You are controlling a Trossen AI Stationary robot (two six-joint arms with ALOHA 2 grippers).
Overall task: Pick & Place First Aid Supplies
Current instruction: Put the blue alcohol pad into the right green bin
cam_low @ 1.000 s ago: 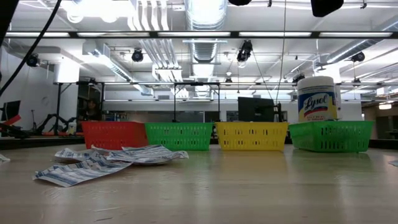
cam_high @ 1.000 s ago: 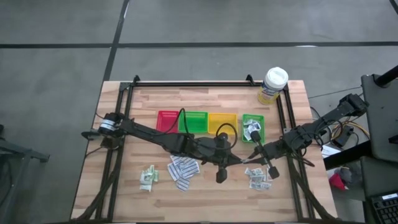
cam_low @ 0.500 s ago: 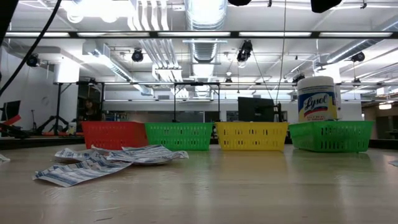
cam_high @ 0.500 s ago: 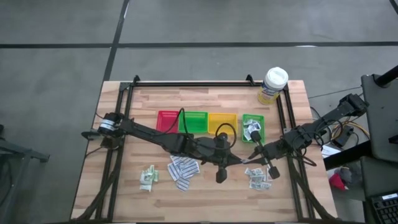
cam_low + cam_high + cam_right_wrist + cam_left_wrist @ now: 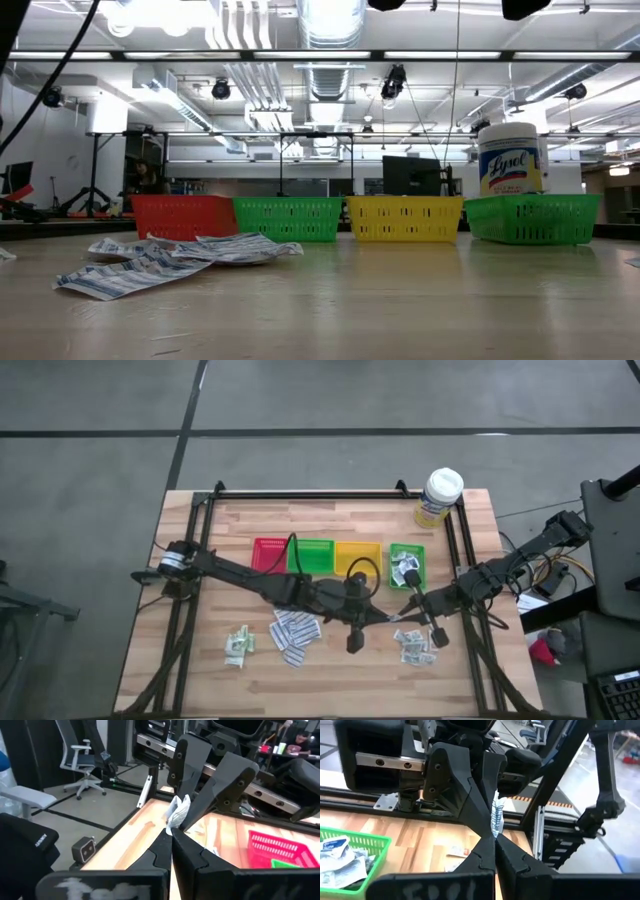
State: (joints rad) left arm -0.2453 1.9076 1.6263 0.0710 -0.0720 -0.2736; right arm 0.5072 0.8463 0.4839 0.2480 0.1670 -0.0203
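A small silver-white packet (image 5: 495,815) of the first aid supplies is lifted over the table's middle right. My left gripper (image 5: 385,616) and my right gripper (image 5: 402,616) meet tip to tip, both shut on it. On the table lie pale green-white sachets (image 5: 238,644), long white strips (image 5: 295,632) and grey-white squares (image 5: 413,647). More packets lie in the small green tray (image 5: 421,552) on the right. The low view shows the strips (image 5: 170,262) but neither gripper. My left gripper pinches the packet's lower end (image 5: 494,833) between its two fingertips, coming level from the table's left side. The packet stands up above the fingertips, clear of the table. My right gripper pinches the same lower end (image 5: 171,827) between its two fingertips, coming level from the table's right side, opposite my left gripper. The packet (image 5: 178,812) rises above the pinch, lifted clear.
A red tray (image 5: 268,554), a green tray (image 5: 316,556) and a yellow tray (image 5: 357,557) stand in a row left of the small green tray. A white-lidded tub (image 5: 439,497) stands at the far right corner. A black frame (image 5: 205,510) runs around the table.
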